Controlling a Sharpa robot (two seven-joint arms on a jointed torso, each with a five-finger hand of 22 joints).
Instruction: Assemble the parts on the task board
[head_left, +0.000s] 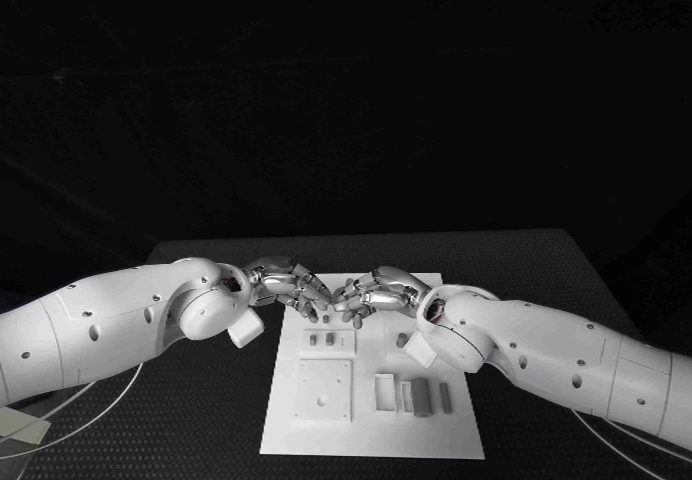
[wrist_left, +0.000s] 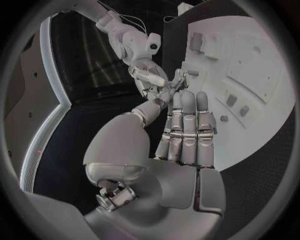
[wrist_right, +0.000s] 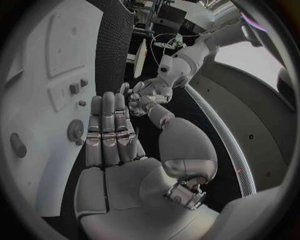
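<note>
Flat white rectangular task board (head_left: 372, 420) lying lengthwise away from robot on black surface (head_left: 188, 400), left hand (head_left: 286, 286) and right hand (head_left: 375, 294) meeting fingertip to fingertip over far end, grasp impossible to tell.

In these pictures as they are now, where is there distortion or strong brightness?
Head view: the task board glows pale on dark table, edges straight. Left wrist view: fisheye bends the board's edge; left hand sharp. Right wrist view: same curving; right hand sharp.

Black table (head_left: 216, 420), black backdrop (head_left: 346, 110), dim light
</note>
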